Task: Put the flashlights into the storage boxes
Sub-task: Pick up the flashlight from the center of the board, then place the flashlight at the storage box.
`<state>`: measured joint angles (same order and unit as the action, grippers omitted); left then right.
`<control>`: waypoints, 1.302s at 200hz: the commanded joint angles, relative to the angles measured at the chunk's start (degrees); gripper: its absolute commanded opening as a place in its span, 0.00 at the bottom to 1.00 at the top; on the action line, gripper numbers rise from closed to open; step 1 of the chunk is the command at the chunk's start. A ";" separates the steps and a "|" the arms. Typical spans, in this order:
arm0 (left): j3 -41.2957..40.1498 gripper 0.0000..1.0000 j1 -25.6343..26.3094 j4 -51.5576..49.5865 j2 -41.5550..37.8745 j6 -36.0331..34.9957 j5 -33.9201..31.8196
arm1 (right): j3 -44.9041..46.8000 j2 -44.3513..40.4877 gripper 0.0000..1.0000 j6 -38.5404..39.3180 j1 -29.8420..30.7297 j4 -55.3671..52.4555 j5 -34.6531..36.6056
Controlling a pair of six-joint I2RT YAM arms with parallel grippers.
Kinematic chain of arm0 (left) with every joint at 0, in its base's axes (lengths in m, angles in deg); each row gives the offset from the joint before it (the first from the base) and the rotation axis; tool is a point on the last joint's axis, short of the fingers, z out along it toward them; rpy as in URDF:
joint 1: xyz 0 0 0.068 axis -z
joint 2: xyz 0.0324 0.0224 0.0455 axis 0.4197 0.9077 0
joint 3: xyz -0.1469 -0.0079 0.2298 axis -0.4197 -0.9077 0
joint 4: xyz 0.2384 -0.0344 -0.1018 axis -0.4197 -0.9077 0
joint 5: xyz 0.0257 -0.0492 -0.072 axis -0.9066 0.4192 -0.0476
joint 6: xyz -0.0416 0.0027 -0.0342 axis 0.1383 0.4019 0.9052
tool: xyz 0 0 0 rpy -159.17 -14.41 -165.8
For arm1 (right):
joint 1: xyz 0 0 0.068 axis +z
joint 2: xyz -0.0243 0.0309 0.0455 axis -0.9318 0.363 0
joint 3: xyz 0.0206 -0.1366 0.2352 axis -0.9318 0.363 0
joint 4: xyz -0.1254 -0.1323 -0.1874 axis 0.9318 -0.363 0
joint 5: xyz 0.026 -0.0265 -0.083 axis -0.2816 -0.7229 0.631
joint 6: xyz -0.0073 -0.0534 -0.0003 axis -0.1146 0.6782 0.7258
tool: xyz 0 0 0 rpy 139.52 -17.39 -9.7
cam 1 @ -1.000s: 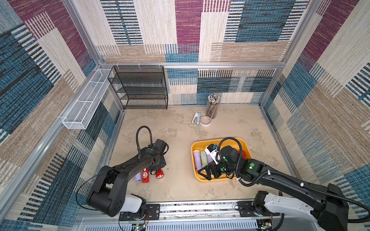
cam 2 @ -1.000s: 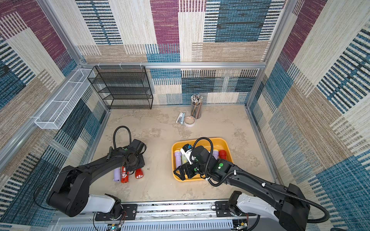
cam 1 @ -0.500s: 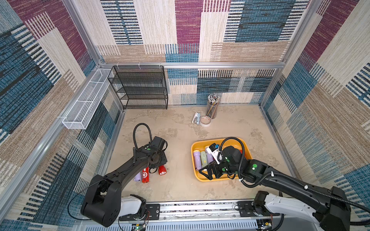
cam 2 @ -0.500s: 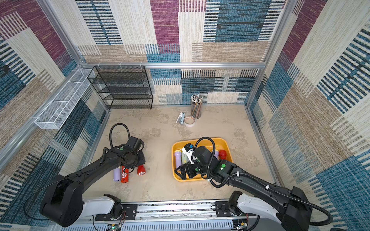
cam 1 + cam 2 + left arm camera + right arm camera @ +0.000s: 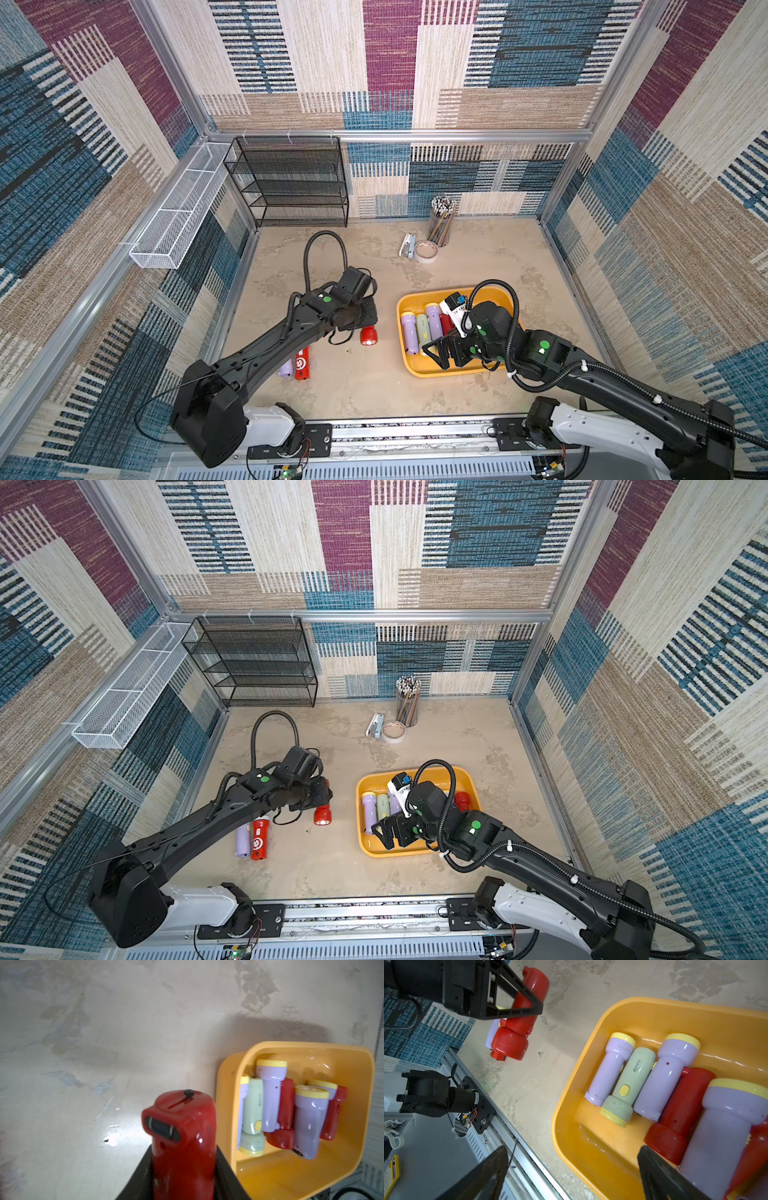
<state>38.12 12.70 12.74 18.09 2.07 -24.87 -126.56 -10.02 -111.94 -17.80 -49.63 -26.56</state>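
Note:
My left gripper [image 5: 365,322] [image 5: 182,1157] is shut on a red flashlight [image 5: 368,336] [image 5: 182,1126], held well above the table left of the yellow-orange storage box [image 5: 415,370] [image 5: 228,1105]. Inside the box lie several flashlights: lilac [image 5: 610,1068], pale green [image 5: 631,1082], lilac [image 5: 664,1076] and red [image 5: 681,1109]. A lilac flashlight [image 5: 286,368] and a red one [image 5: 302,363] lie side by side on the table under my left arm. Over the box's near-left corner my right gripper [image 5: 440,353] [image 5: 573,1153] hangs open with nothing between its fingers.
A black mesh rack [image 5: 291,183] stands at the back left, with a white wire basket [image 5: 178,216] on the left wall. A pencil cup [image 5: 441,222], a tape roll [image 5: 426,250] and a small white item [image 5: 408,245] sit at the back. An aluminium rail [image 5: 415,432] edges the front.
My left gripper has carried the red flashlight to the right, toward the storage box and away from the two on the table. The right arm has hardly moved.

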 commanded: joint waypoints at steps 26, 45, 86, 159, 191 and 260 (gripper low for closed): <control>9.50 0.26 6.62 -0.02 9.89 2.55 -1.07 | -1.59 -2.49 1.00 -1.69 0.06 -3.95 3.76; 12.71 0.26 8.66 0.19 13.79 2.61 -0.85 | -1.84 -3.88 1.00 -1.96 0.05 -5.11 4.21; 17.27 0.26 11.31 0.81 19.40 3.28 0.12 | -1.77 -6.03 1.00 -2.56 0.06 -5.44 3.91; 12.55 0.28 14.93 5.38 21.59 8.41 -1.64 | -1.49 -6.23 1.00 -2.18 0.06 -5.00 3.60; 11.68 0.32 15.49 6.55 22.39 9.48 -3.11 | -1.41 -6.29 1.00 -2.05 0.06 -4.91 3.38; 12.49 0.40 15.56 6.96 24.86 9.38 -4.27 | -1.39 -6.69 0.99 -2.16 0.06 -5.00 3.17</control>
<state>50.03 28.18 18.60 42.70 10.61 -27.78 -127.98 -16.53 -113.67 -17.80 -55.07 -23.24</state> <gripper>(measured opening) 0.381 0.996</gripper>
